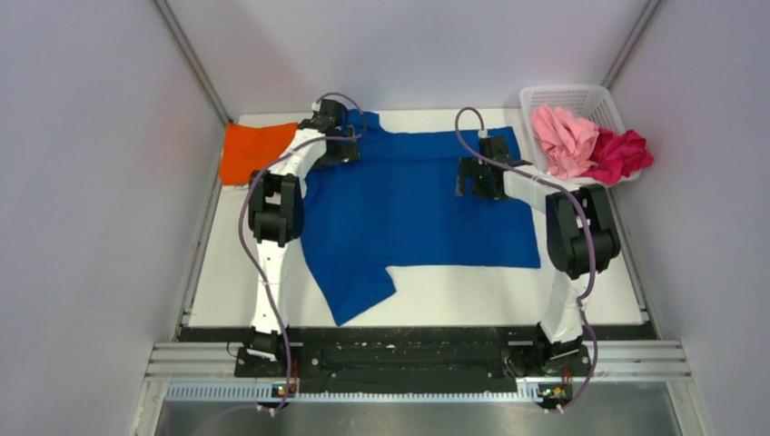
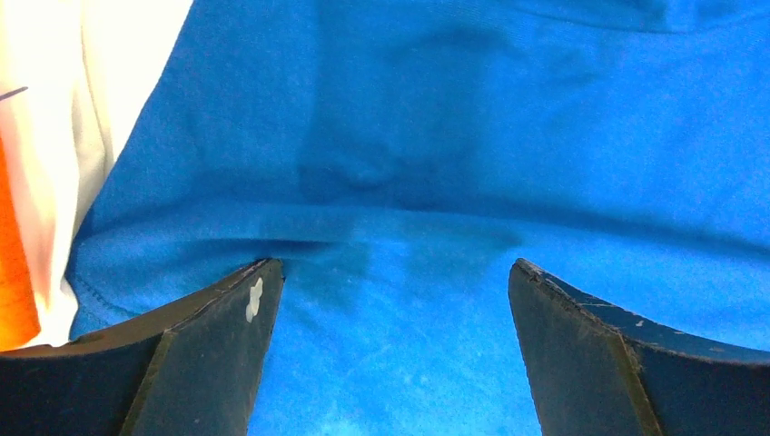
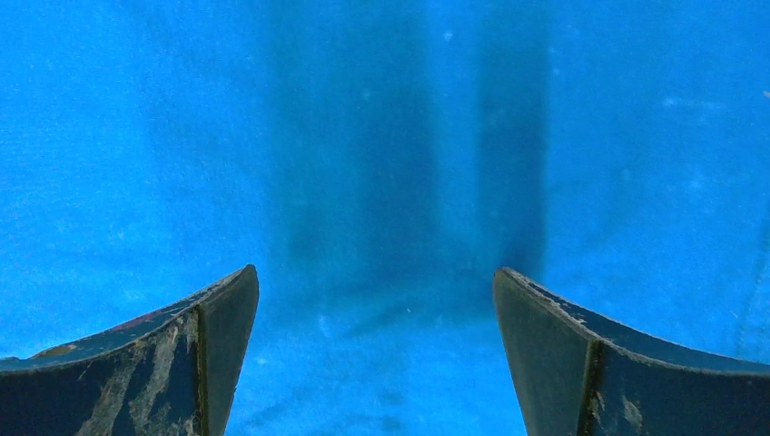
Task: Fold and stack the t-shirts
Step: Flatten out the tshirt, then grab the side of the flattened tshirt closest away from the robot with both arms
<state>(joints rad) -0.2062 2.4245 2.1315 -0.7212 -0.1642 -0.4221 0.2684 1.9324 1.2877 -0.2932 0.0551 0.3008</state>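
Shirts: blue shirt (image 1: pixel 418 209) spread on surface (image 1: pixel 472 295); orange shirt (image 1: pixel 250 153) beside it, far left; pink shirt (image 1: pixel 563 141), magenta shirt (image 1: pixel 620 154) in basket (image 1: pixel 567 93), far right. Left end effector (image 2: pixel 395 272), right end effector (image 3: pixel 377 272): both apart over blue shirt.

our left arm (image 1: pixel 270 282): white links, black joints
our right arm (image 1: pixel 563 309): same colours
our cables (image 1: pixel 241 218): grey-purple
our fingers (image 2: pixel 209 363): black, scuffed

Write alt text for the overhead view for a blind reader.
A blue shirt lies spread on a table, left gripper and right gripper open over it. An orange shirt lies far left; a pink shirt and a magenta shirt fill a basket.
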